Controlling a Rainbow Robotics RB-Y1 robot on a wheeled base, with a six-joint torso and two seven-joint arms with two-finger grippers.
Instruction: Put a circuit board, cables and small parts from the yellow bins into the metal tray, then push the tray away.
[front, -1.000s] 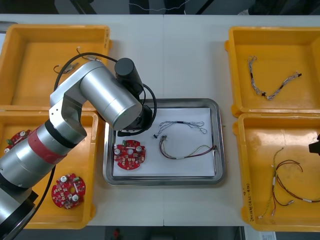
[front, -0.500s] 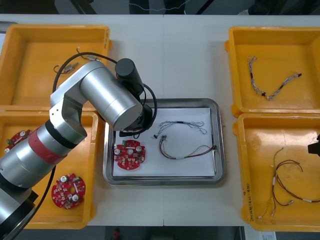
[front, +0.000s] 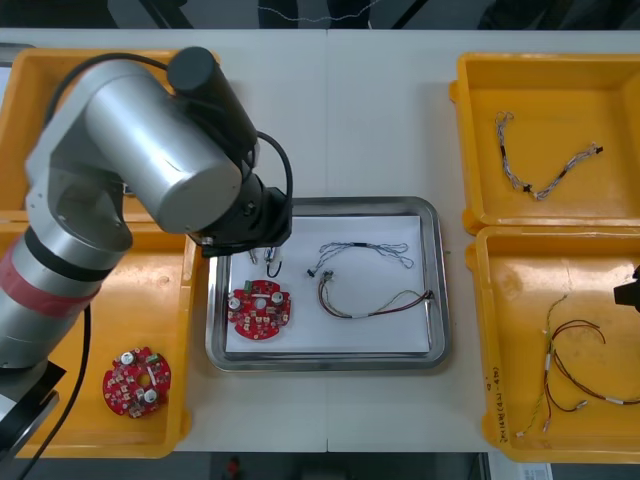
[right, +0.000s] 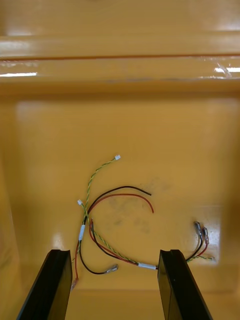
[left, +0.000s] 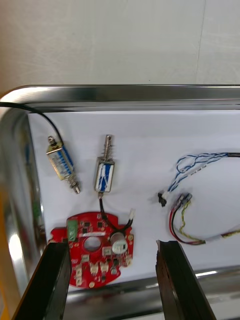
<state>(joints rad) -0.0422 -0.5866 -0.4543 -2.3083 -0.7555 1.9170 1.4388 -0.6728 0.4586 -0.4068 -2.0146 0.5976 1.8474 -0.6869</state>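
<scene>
Tray (front: 441, 300), holding board (front: 260, 308), cables (front: 362, 313) and parts (left: 105, 172), lies directly beneath the wide-open, empty left gripper (left: 112, 246); right gripper (right: 114, 252), also wide, hangs over a right bin (right: 150, 135).

The light table (front: 385, 120) sits pale and matte, and there's a thin seam (front: 327, 120) running straight in from its far edge. Beyond that edge lies dark floor (front: 200, 12), with a thin white wire (front: 300, 17) looping across it. The left wrist view catches the seam (left: 200, 45) too.
</scene>
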